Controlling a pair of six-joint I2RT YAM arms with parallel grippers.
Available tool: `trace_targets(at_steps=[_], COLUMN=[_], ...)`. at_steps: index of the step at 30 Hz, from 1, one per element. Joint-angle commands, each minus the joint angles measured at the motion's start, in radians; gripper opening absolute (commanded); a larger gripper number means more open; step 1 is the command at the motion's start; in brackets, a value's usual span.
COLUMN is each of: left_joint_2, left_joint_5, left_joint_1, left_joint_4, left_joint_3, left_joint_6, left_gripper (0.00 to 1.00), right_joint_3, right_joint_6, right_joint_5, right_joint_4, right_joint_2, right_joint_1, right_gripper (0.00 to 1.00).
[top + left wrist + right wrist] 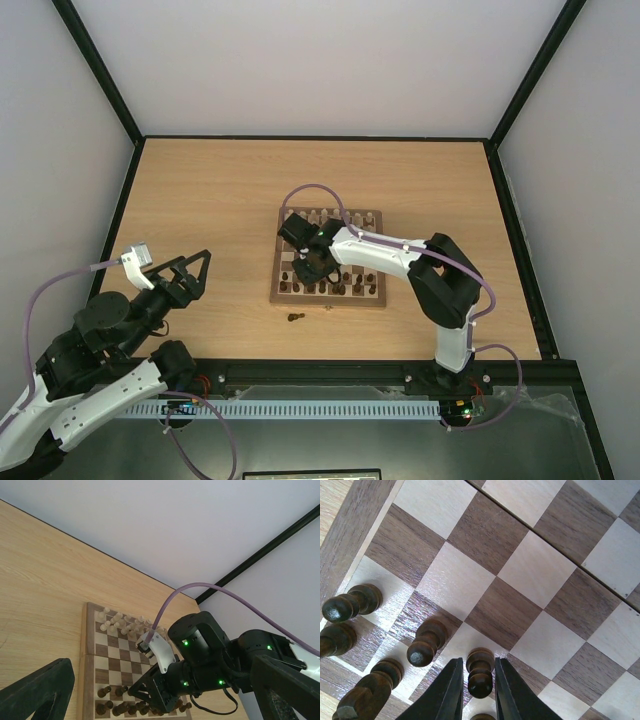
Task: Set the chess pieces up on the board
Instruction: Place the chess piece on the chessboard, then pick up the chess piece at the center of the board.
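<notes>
Setup mostly done: dark pieces [330, 287] fill near rows of board [375, 300]. Right gripper [478, 663] flanks upright pawn [480, 674], jaws narrow; grip or not, cannot tell. Stray piece [293, 317] on table [200, 190], 6 o'clock of board. Left gripper [190, 268] wide open, empty, 8 o'clock.

1. Between the fingers [447, 690]: taken up by a dark pawn [480, 672], hardly any slack either side.
2. Just left of the fingers: crowded with more dark pawns [426, 642].
3. Ahead and right: bare board squares [535, 575], free for passing.
</notes>
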Motion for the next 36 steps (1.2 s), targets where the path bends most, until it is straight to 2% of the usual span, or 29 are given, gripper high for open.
trace_targets(at_steps=[1,7,13,20,23,28,31,36], left_joint_2=[0.002,0.002,0.007,0.022,0.102,0.274,0.367,0.513], left_joint_5=[-0.016,-0.013,-0.009,0.011,0.054,0.203,0.273,0.235], left_joint_1=[0.004,0.004,0.005,0.004,0.004,0.003,-0.009,-0.123], left_joint_4=[0.019,0.023,0.025,0.032,0.020,0.049,0.085,0.112], left_joint_3=[-0.007,-0.008,-0.015,-0.033,-0.040,-0.095,-0.130,-0.173], left_joint_6=[0.013,0.012,0.012,0.012,0.020,0.029,0.032,-0.026], left_gripper=[0.99,0.99,0.99,0.99,0.99,0.99,0.94,0.85], right_joint_3=[0.000,0.006,0.007,-0.134,-0.214,-0.357,-0.397,-0.453], right_joint_6=[-0.006,0.002,0.019,0.052,0.098,0.166,0.195,0.220], right_joint_5=[-0.001,0.039,0.110,-0.045,-0.058,-0.075,-0.094,-0.121], right_joint_4=[-0.023,-0.030,-0.053,-0.002,0.010,0.043,0.054,0.080], right_joint_2=[0.006,-0.047,-0.187,-0.437,-0.513,-0.671,-0.719,-0.768], right_joint_1=[-0.003,-0.018,-0.050,0.001,0.059,0.069,0.068,0.068], right_gripper=[0.18,0.21,0.26,0.32,0.33,0.37,0.36,0.37])
